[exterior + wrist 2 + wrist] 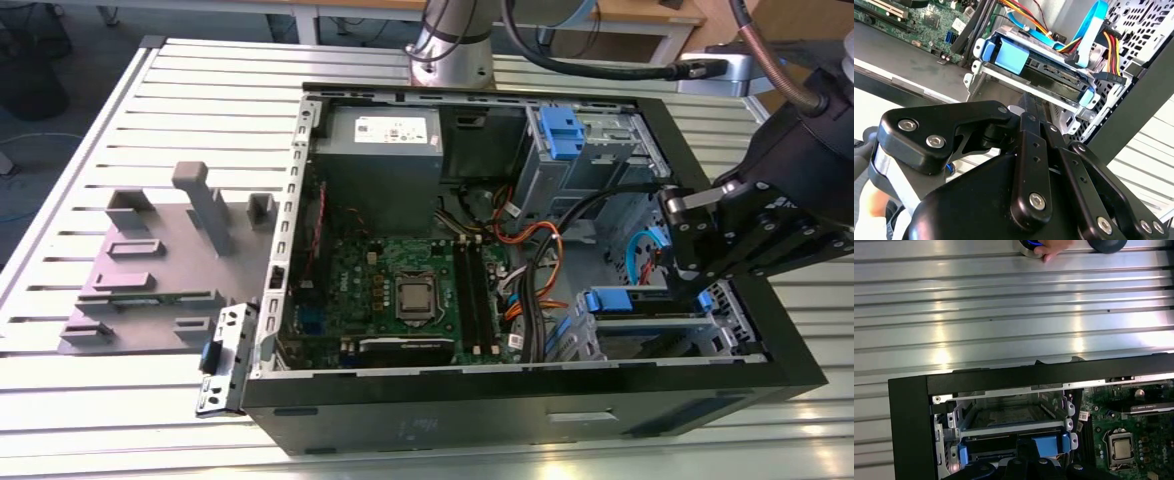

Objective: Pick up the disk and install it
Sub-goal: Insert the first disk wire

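Note:
The disk [1054,75] lies in the drive cage at the corner of the open computer case [534,405], its blue carrier handle [1011,52] facing outward. In the first wrist view the disk [1004,445] sits under the cage's metal rails. In the exterior view its blue carrier [627,300] shows just below my gripper [687,268]. My black gripper [1029,100] points at the cage with its fingertips right at the disk. Its fingers are pressed together with nothing between them. The fingertips [1024,454] stand in front of the blue handle.
Inside the case are a green motherboard [400,290], a grey power-supply box [380,130], orange and blue cables [527,245] and a second blue carrier [561,130] in the far bay. A grey fixture [160,260] stands on the slatted table [1004,315]. A person's hand [1054,247] rests at the table's edge.

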Controlling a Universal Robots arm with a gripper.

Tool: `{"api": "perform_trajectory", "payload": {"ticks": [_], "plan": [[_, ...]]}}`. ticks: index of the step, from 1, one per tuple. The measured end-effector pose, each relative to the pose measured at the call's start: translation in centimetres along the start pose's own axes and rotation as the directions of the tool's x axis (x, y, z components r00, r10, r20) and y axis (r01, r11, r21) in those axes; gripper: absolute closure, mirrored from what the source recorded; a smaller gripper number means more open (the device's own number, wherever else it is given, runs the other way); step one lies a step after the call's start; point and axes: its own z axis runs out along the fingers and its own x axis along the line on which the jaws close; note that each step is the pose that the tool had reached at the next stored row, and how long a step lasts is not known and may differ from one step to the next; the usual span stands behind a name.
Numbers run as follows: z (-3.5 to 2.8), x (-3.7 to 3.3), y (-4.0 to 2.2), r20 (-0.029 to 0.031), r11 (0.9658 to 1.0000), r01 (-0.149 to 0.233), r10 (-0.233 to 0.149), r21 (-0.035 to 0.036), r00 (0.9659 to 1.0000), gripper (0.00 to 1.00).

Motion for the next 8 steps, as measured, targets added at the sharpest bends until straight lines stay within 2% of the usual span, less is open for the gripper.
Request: {"api": "perform_trajectory", "payload": {"ticks": [8], "plan": [[0.00, 0.00, 0.00, -0.0002, 0.9998, 0.019, -0.019, -0.0014, 0.9998, 0.89]]}}
